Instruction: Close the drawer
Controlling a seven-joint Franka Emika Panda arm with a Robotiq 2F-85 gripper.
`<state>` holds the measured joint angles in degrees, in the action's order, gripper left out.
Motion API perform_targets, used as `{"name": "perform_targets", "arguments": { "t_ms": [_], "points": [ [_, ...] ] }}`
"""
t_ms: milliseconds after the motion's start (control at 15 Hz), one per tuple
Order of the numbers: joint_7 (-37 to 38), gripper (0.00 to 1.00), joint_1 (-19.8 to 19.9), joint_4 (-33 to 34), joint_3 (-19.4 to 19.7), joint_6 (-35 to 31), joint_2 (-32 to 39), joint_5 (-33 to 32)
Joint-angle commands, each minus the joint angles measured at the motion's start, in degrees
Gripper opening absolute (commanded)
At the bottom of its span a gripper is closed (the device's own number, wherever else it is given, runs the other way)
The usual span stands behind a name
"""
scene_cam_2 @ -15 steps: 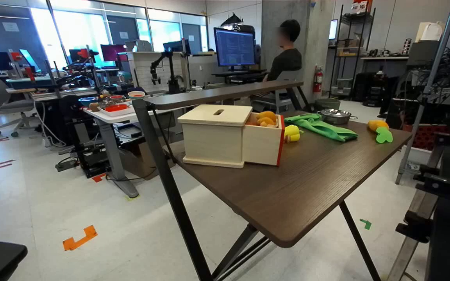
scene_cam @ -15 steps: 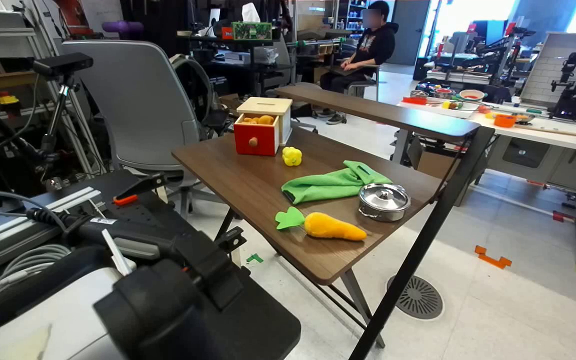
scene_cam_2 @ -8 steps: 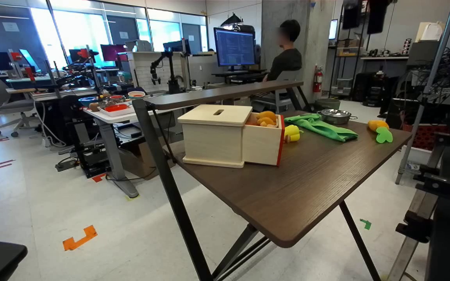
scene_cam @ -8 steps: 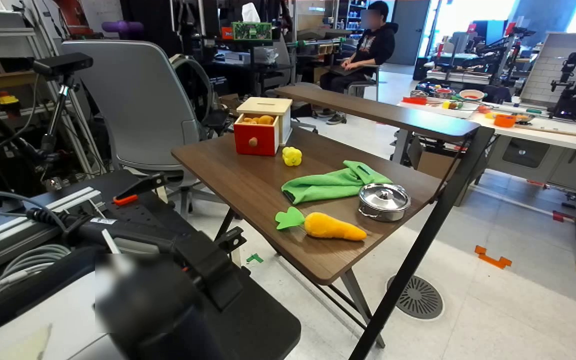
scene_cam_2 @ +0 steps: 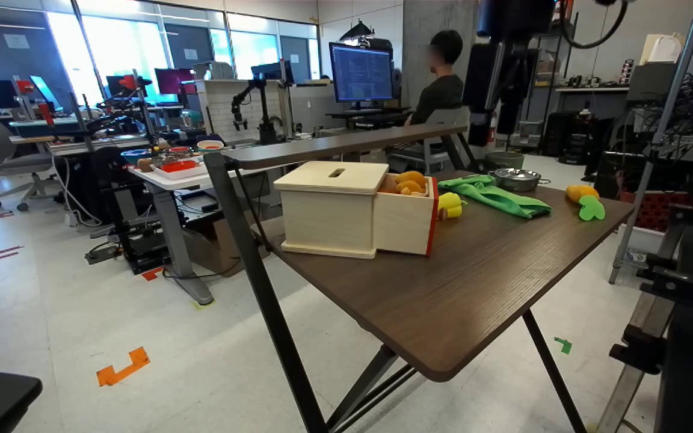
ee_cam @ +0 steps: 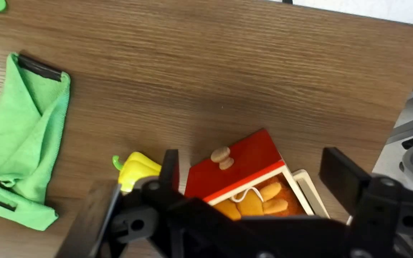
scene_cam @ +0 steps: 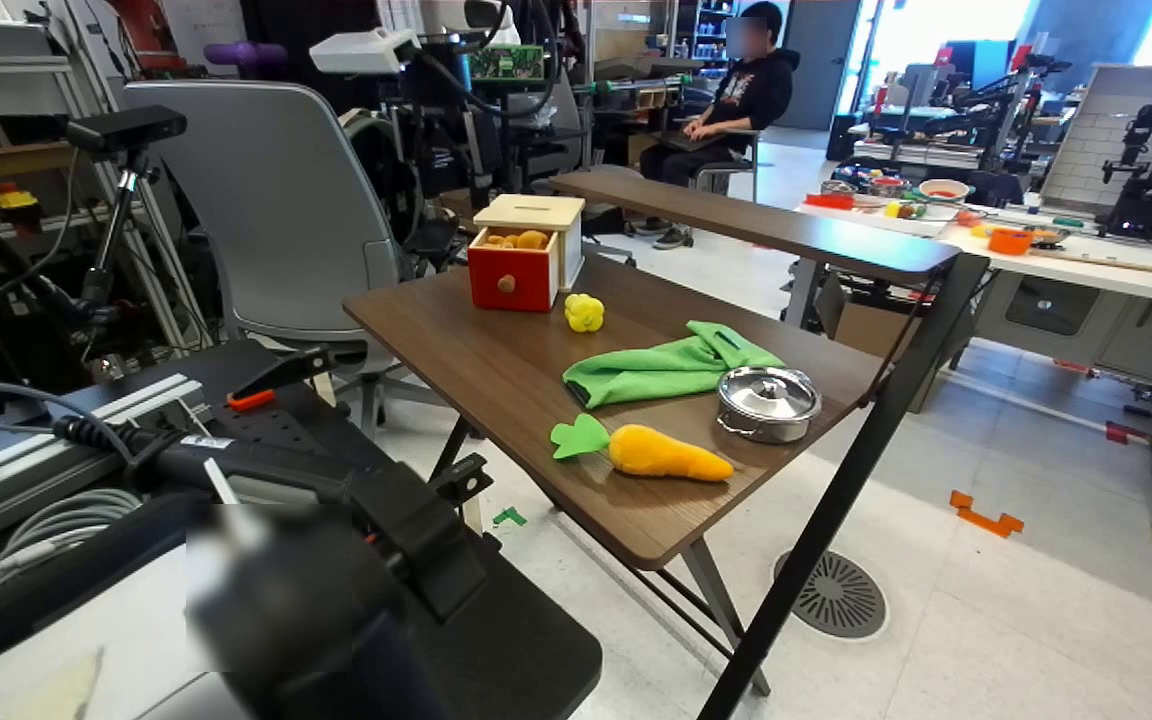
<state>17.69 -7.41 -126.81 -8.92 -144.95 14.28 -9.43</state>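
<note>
Black gripper (ee_cam: pixel 251 166), fingers (ee_cam: pixel 340 177) spread wide apart, one at each side of the wrist view. Arm (scene_cam_2: pixel 514 17) hangs in from the top edge of an exterior view, fingers pointing down, above the table (scene_cam: pixel 486 365) and apart from the drawer (ee_cam: pixel 247 157). Also at the top of an exterior view, by a white block (scene_cam: pixel 361 52); dark on dark there, fingers hard to make out.

Drawer shows low in the wrist view, between the fingers but farther down. Pulled well out of its box (scene_cam_2: pixel 328 222), not shut yet. Front plain red; round wooden knob (ee_cam: pixel 221 156) mid-front; side walls and rim bare pale wood. Orange toys (ee_cam: pixel 253 204) heaped inside, interior reddish-brown where it shows. Box same pale wood, flat lid (scene_cam_2: pixel 358 180) with a slot (scene_cam_2: pixel 336 173), upright on the table near one end in both exterior views.

Pepper (ee_cam: pixel 136 170), yellow, green stem, just beside the drawer. Cloth (ee_cam: pixel 23 136), green, folded, farther along. Pot (scene_cam: pixel 771 405), steel, lidded, just beside the cloth. Carrot (scene_cam: pixel 666 453), orange with green top, well apart from the drawer. Raised shelf (scene_cam: pixel 766 226) along one table side.
</note>
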Motion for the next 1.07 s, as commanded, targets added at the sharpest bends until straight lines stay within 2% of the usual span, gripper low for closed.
{"name": "perform_targets", "arguments": {
  "t_ms": [0,267,533,600,733,1000],
  "points": [
    [-4.89,1.0,-0.66,-0.4,2.21,-9.48,3.56,-0.32],
    [-15.55,1.0,2.11,-0.99,0.01,-16.33,7.51,4.88],
    [-31.53,1.0,9.83,-0.28,-8.54,-13.98,10.05,17.14],
    [-33.85,1.0,10.92,-0.28,-9.38,-13.3,10.23,18.5],
    [-36.38,1.0,11.91,0.24,-9.36,-11.07,10.57,19.1],
    [-35.99,1.0,10.56,2.46,-5.53,-4.46,11.38,16.44]
  ]
}}
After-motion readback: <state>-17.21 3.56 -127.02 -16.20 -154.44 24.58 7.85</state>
